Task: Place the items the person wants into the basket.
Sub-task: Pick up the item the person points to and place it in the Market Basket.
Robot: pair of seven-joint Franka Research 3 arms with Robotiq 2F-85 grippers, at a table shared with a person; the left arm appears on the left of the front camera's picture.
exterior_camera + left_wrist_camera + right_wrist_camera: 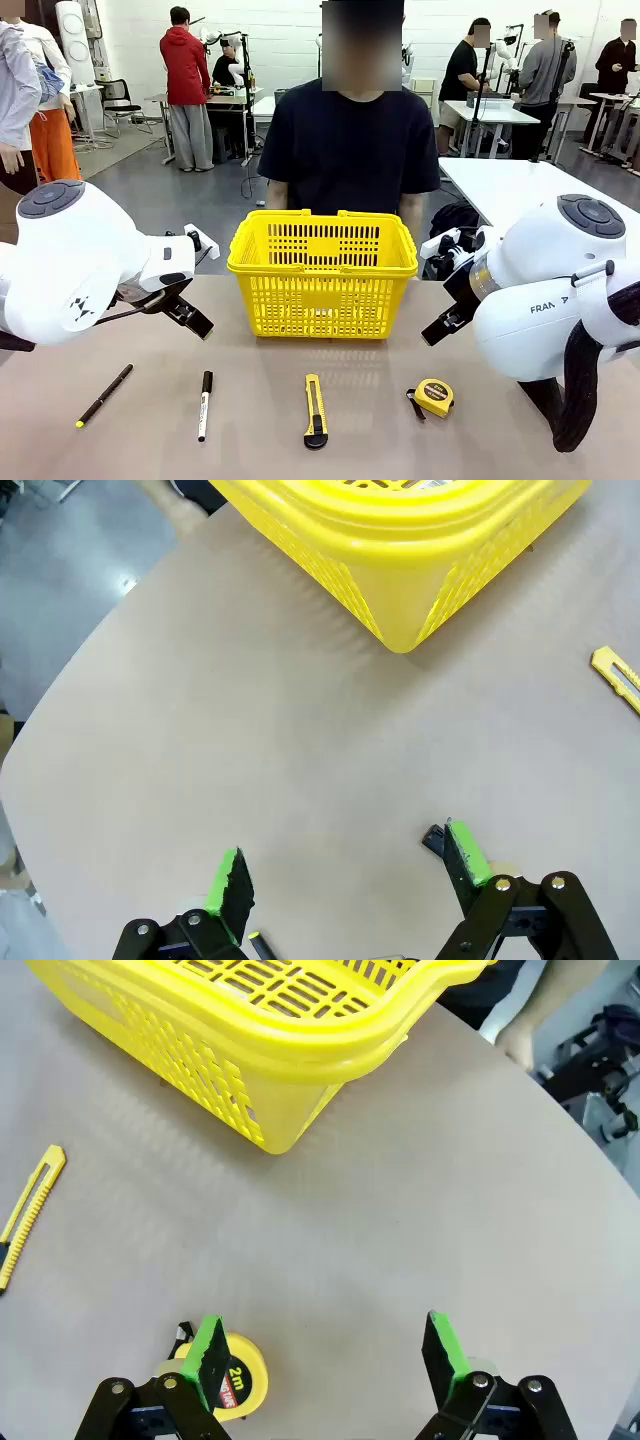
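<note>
The yellow basket (322,275) stands mid-table in front of the person (350,150) in the black T-shirt. In a row along the near edge lie the thin black pen (104,395) and the yellow-and-black utility knife (316,410). The stapler is out of view. My left gripper (348,870) hovers open over bare table near the basket's corner (400,560), with the knife's tip (618,675) off to one side. My right gripper (326,1352) is open too, above the table beside the basket (260,1050); the knife (30,1210) lies farther off. Neither holds anything.
A white marker with a black cap (204,405) lies between pen and knife. A round yellow tape measure (434,397) sits right of the knife, close by my right finger (210,1355). The person's hand (520,1045) rests beyond the table's far edge. Other people and tables stand behind.
</note>
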